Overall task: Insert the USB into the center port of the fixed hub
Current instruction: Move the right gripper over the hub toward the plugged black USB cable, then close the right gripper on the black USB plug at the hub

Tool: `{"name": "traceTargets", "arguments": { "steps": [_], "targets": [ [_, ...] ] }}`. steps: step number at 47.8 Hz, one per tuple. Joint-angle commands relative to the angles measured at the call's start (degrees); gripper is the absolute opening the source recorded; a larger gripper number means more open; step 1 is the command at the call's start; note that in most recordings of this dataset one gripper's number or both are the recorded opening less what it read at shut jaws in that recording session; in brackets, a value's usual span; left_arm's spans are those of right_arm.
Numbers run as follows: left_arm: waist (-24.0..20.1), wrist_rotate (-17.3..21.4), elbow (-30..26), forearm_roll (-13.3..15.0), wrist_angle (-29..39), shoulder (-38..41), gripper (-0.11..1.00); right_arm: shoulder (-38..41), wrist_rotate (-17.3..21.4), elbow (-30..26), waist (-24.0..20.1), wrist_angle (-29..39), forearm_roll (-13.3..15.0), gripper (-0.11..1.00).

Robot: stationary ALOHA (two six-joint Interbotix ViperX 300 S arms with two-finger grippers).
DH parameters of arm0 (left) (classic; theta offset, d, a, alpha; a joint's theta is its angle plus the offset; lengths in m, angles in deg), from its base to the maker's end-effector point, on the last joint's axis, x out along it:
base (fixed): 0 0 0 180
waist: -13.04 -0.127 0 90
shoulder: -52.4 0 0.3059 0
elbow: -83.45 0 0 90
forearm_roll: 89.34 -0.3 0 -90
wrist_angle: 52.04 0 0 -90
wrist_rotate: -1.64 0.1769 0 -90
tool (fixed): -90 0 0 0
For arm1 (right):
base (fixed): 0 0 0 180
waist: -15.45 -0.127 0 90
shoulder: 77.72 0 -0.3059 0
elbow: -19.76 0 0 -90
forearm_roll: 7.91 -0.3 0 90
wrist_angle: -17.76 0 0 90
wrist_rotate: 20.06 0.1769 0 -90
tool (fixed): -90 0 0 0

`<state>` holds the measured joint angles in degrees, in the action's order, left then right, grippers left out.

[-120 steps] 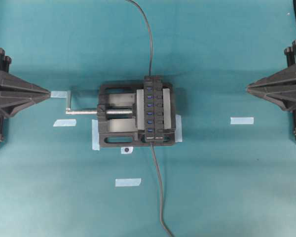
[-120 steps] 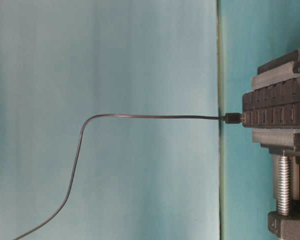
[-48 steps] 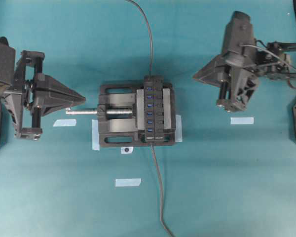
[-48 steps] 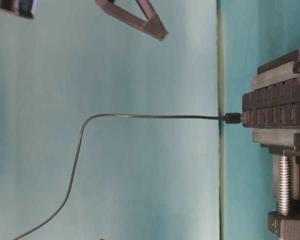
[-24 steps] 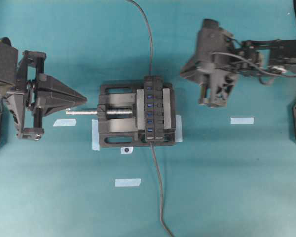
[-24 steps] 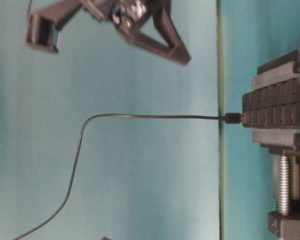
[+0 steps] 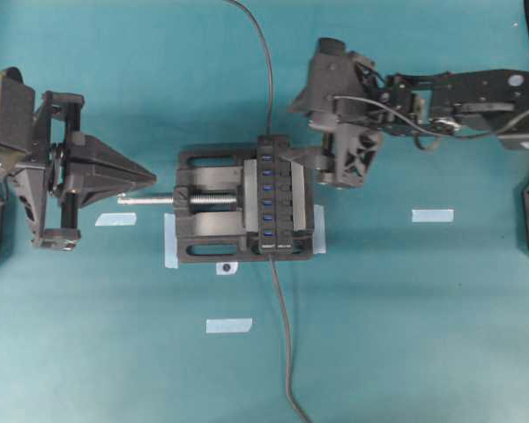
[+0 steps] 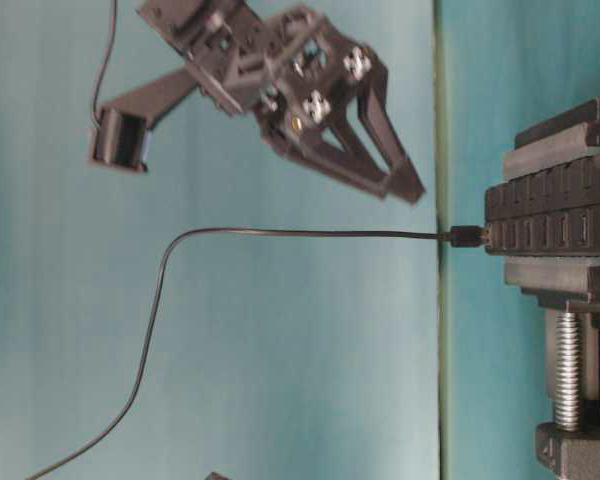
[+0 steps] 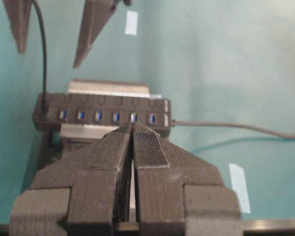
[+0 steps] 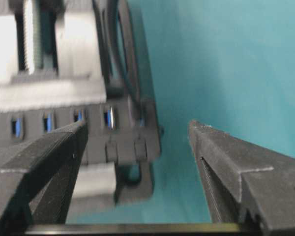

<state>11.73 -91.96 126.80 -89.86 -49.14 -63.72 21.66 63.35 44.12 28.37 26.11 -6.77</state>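
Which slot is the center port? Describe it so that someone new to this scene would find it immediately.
In the middle of the teal table sits a black vise, and the long black bar clamped in it is the fixed hub. A row of small blue-tongued slots runs along the hub. The center port is the fourth counted from either end, with three lookalike slots on each side.

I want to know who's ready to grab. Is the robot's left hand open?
No. In the left wrist view, the left hand has its two fingers pressed together, with only a thin seam between them.

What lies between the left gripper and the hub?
In the overhead view, the vise with its silver screw lies between the left gripper and the hub.
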Motion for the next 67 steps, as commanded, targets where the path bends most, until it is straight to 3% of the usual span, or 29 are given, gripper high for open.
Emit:
{"name": "traceTargets", "arguments": {
  "steps": [1,20,42,61,67],
  "targets": [
    [-0.1,0.0,-1.5,-0.1,-0.5,0.1,0.0,0.7,-0.7,-2.3,0.3,-0.4,0.1,0.84],
    [-0.1,0.0,-1.5,-0.1,-1.0,0.1,0.0,6.2,-0.8,-8.0,0.3,6.5,0.2,0.83],
    [-0.1,0.0,-1.6,-0.1,-1.0,0.1,0.0,7.6,-0.7,-9.4,0.3,7.1,0.2,0.83],
    [-0.1,-0.1,-1.5,-0.1,-2.2,0.1,0.0,8.3,-0.4,-9.4,0.3,6.9,0.2,0.74],
    [-0.1,-0.1,-1.5,-0.1,-2.3,0.2,0.0,8.4,0.0,-9.5,0.3,6.8,0.2,0.67]
  ]
}}
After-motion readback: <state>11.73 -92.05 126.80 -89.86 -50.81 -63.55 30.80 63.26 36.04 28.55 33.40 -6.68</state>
